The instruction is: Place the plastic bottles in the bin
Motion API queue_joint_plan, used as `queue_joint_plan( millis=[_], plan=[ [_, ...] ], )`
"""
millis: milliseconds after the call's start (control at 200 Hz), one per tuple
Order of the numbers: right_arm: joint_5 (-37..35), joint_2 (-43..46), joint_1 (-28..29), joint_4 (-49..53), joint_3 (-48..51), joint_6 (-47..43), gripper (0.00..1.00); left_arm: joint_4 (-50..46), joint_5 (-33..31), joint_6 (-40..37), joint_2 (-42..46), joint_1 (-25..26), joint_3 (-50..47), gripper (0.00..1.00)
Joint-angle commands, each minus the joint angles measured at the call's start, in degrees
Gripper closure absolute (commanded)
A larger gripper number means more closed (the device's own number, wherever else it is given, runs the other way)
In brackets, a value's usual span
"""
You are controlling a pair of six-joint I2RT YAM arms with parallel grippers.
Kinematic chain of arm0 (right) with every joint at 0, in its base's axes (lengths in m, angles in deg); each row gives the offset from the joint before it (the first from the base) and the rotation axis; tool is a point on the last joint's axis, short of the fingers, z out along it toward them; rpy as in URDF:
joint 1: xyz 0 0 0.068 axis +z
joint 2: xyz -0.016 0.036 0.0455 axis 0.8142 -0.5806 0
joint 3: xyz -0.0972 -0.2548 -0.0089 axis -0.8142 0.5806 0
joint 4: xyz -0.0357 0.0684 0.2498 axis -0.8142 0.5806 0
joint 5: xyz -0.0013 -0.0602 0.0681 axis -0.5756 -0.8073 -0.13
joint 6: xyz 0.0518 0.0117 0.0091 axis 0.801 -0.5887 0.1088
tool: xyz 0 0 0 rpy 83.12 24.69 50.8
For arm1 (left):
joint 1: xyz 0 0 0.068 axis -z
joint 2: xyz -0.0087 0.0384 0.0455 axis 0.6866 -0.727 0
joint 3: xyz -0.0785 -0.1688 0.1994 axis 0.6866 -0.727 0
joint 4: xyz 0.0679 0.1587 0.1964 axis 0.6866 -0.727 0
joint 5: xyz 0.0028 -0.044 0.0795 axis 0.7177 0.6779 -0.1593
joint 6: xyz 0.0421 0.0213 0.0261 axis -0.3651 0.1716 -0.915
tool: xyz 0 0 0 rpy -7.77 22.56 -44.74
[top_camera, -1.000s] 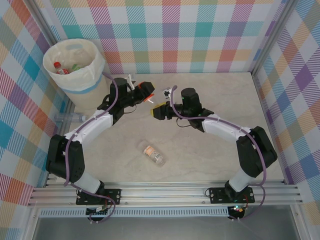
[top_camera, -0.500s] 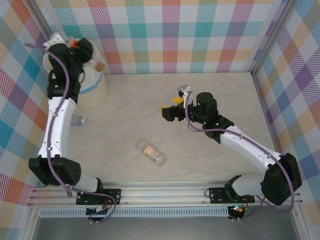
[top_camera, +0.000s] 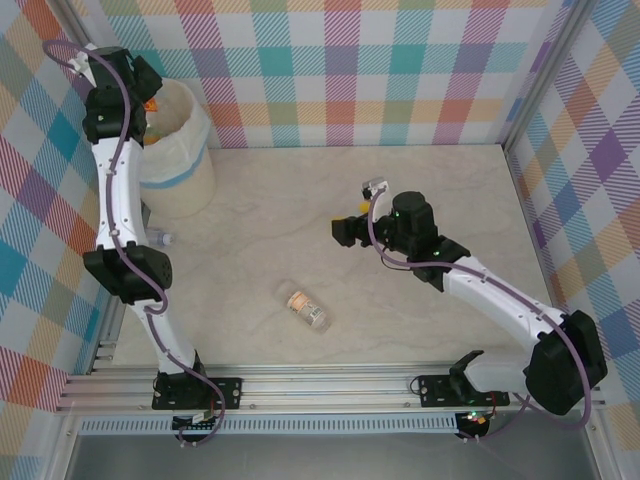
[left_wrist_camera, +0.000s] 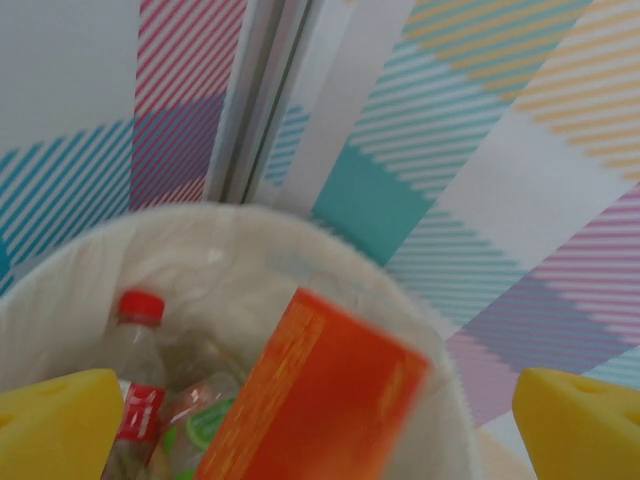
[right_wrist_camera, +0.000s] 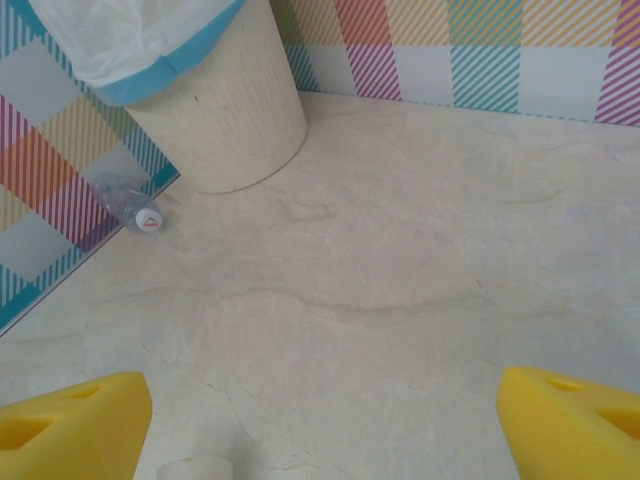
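Observation:
My left gripper [top_camera: 140,92] is high over the bin [top_camera: 185,185] at the far left corner and stands open. In the left wrist view its yellow fingertips [left_wrist_camera: 60,425] are far apart, and a blurred orange box falls free between them, touching neither, over the bag-lined bin [left_wrist_camera: 250,225]. A red-capped bottle [left_wrist_camera: 135,350] and a green-labelled one [left_wrist_camera: 200,420] lie inside. One clear bottle [top_camera: 305,307] lies mid-table. Another bottle [top_camera: 155,239] rests by the left wall. My right gripper [top_camera: 342,229] hovers open and empty over the table's centre.
The checked walls enclose the table on three sides. In the right wrist view the bin [right_wrist_camera: 225,130] stands far left, the wall-side bottle [right_wrist_camera: 135,206] lies beside it, and a white round cap [right_wrist_camera: 195,468] shows at the bottom edge between the open right gripper [right_wrist_camera: 320,430] fingers.
The left arm swung from mid-table up over the bin and opened, letting go of the orange box. The right gripper opened and drew back a little to the right.

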Motion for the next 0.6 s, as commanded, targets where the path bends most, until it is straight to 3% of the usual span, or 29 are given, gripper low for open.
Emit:
queue_joint_plan(
  millis=[0,240,415,490,595],
  plan=[
    [-2.1,2.0,0.3,0.8,0.5,-2.0,0.1,-9.5,-0.5,-3.5,2.7,-0.6,4.9,0.0],
    [-2.3,-0.1,0.3,-1.2,0.8,-2.0,0.1,-8.1,1.8,-1.1,17.2,-0.7,-8.6,0.0],
    [-3.1,-2.5,0.2,-1.9,0.9,-0.9,0.09,-1.0,3.8,8.7,36.0,0.2,-35.0,0.0],
    [-4.0,-2.9,0.2,-0.4,1.0,0.6,0.08,5.1,5.3,14.2,45.2,5.0,-50.6,0.0],
    [-6.9,-2.5,0.3,1.4,2.5,2.8,0.0,5.6,1.0,20.9,53.0,17.5,-66.2,0.0]
  ],
)
